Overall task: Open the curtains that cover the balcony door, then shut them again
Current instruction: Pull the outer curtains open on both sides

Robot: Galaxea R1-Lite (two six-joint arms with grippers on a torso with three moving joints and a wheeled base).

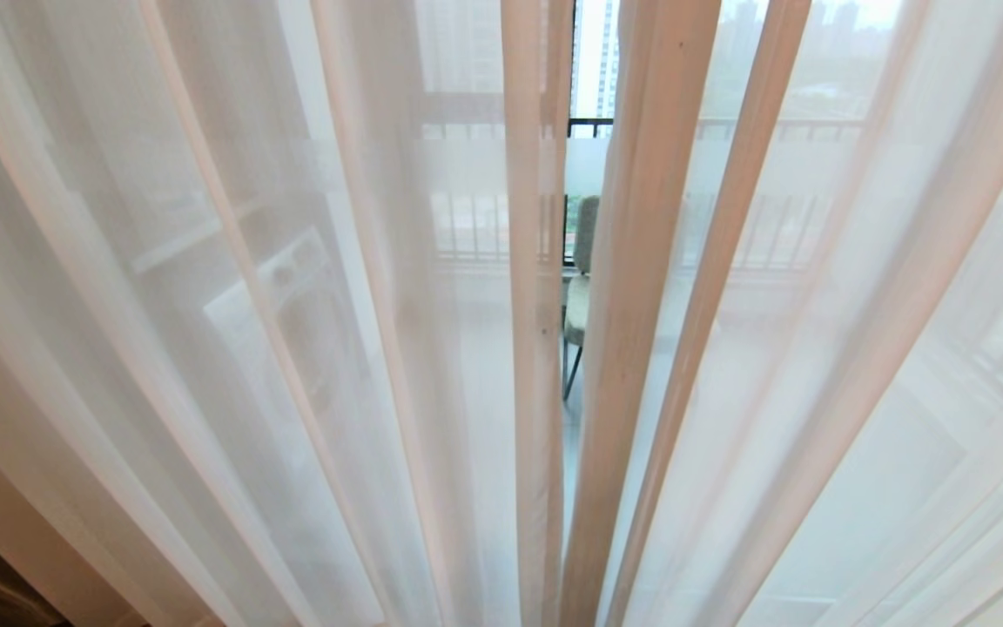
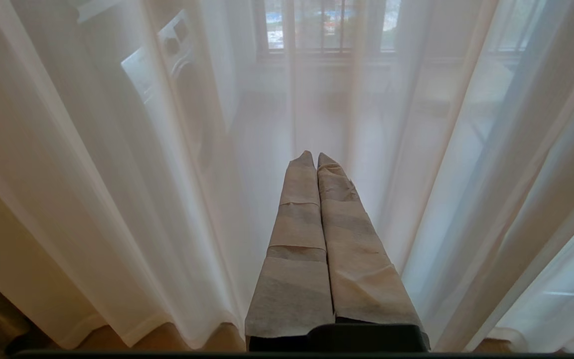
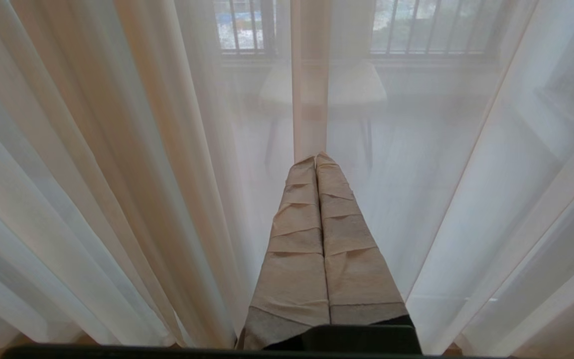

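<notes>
Curtains (image 1: 310, 348): hanging drawn, leaving a narrow gap at centre.
Left gripper (image 2: 315, 158): pointing at sheer, fingers pressing together, holding nothing.
Right gripper (image 3: 316, 159): likewise pinched, empty.

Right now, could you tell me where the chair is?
In the head view the chair stands on the balcony, seen through the narrow central gap between the sheer curtains, just below the balcony railing.

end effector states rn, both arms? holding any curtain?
Left end effector: closed, holding nothing, pointed at the sheer curtains.
Right end effector: closed, holding nothing, tips at the sheer's hemmed edge.
</notes>
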